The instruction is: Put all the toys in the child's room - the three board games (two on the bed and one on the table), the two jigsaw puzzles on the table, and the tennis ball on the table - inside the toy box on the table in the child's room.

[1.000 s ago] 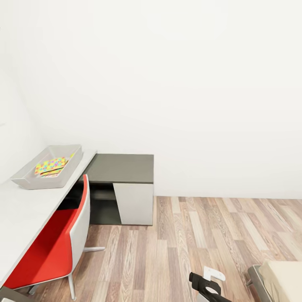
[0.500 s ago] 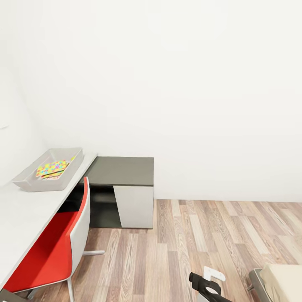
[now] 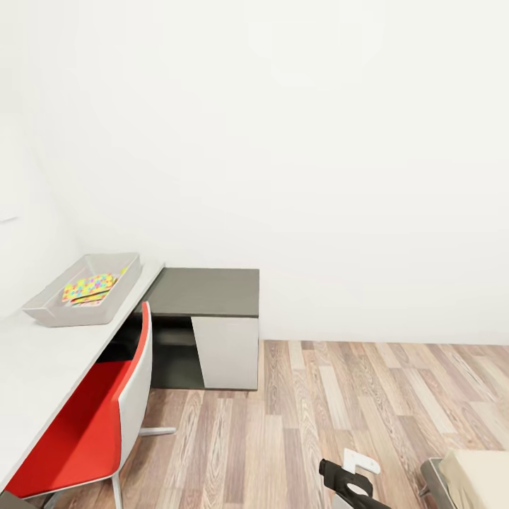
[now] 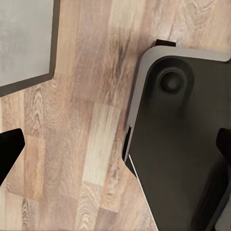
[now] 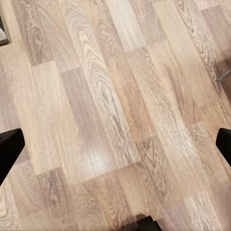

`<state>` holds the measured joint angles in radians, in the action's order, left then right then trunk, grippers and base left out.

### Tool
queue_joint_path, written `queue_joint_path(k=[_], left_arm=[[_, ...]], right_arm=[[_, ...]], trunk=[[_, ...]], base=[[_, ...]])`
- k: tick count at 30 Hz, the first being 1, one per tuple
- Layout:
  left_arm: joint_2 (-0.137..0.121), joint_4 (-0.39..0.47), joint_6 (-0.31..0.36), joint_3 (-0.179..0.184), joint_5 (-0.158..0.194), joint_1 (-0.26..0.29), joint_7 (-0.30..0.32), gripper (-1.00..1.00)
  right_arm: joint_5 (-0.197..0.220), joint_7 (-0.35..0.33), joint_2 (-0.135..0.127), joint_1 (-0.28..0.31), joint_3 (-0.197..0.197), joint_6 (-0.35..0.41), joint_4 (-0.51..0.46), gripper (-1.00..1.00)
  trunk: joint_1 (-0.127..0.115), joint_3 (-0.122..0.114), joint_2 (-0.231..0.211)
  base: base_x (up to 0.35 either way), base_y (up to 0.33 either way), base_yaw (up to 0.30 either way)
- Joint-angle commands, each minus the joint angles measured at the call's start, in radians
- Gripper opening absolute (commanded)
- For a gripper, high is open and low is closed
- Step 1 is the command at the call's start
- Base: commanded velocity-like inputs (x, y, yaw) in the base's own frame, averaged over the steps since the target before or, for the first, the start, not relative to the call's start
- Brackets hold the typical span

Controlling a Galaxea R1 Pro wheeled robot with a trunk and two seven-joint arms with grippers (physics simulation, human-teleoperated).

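Both grippers spread wide, left (image 4: 115, 149) and right (image 5: 115, 147), empty above plank floor (image 5: 106, 96). Well ahead-left: toy box (image 3: 53, 311) holding jigsaw puzzles (image 3: 86, 288).

Head cam high; wrist cams face floor (image 5: 115, 106).

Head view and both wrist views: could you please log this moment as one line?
phase: in transit | toy box: on table, jigsaw puzzles inside | left gripper: open, empty | right gripper: open, empty, over floor
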<state>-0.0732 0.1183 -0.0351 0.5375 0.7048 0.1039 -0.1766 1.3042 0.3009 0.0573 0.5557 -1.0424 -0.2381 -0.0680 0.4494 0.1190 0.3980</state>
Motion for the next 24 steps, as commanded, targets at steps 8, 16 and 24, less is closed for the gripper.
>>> queue_joint_path(k=[8,16,24], left_arm=[[0.000,0.001,-0.002,0.009,0.008,0.000,-0.004,1.00],[0.000,0.001,-0.002,0.009,0.008,0.000,-0.004,1.00],[0.000,0.001,-0.002,0.009,0.008,0.000,-0.004,1.00]], right_arm=[[0.009,0.005,0.001,0.001,-0.008,-0.003,-0.001,1.00],[0.009,0.004,0.001,0.001,-0.008,-0.003,-0.001,1.00],[0.009,0.004,0.002,0.001,-0.008,-0.004,-0.001,1.00]], trunk=[[0.001,0.000,0.002],[0.001,-0.001,0.002],[0.001,-0.009,0.002]], base=[[0.000,0.000,0.000],[0.000,0.000,0.000],[0.000,0.000,0.000]])
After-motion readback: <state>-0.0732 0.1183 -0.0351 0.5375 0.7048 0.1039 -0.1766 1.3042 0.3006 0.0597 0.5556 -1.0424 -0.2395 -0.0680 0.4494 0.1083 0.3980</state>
